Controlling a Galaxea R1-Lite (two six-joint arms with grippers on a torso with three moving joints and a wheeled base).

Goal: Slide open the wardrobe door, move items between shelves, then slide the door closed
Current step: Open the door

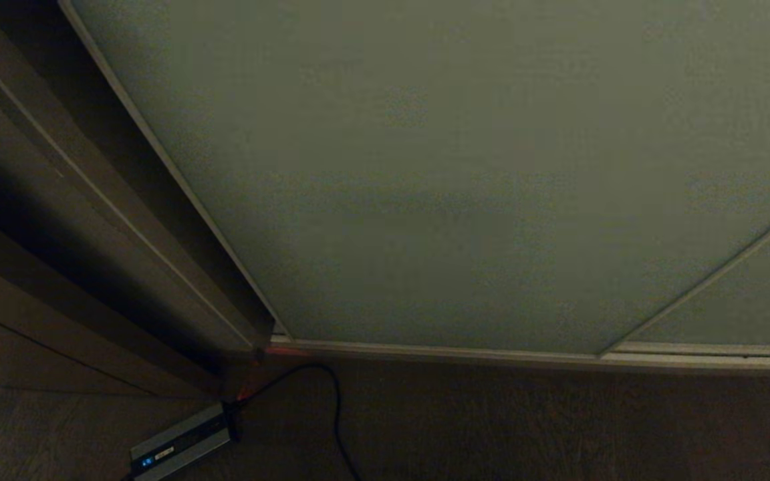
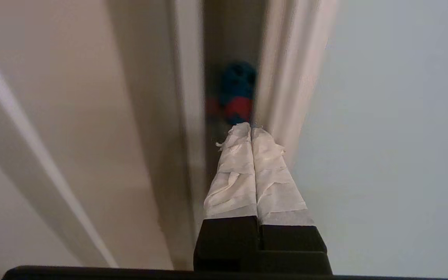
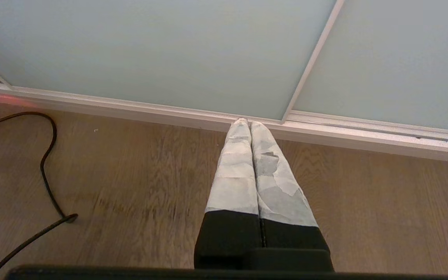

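Note:
The sliding wardrobe door (image 1: 465, 174) is a pale grey-green panel that fills most of the head view, and its thin pale frame edge (image 1: 178, 180) runs beside the wardrobe's side wall. In the left wrist view my left gripper (image 2: 250, 126) is shut and empty, its taped fingertips at the narrow dark gap beside the door's edge frame (image 2: 290, 77). The door panel (image 2: 387, 136) lies on one side of the gripper. My right gripper (image 3: 248, 123) is shut and empty, parked low over the floor and pointing at the silver floor rail (image 3: 364, 136). The shelves are hidden. Neither arm shows in the head view.
A silver-grey power brick (image 1: 181, 444) with a blue light lies on the dark wood floor, its black cable (image 1: 335, 414) curling past the door's corner. A second door panel (image 1: 752, 300) overlaps at the right. A blurred blue and red thing (image 2: 237, 93) shows inside the gap.

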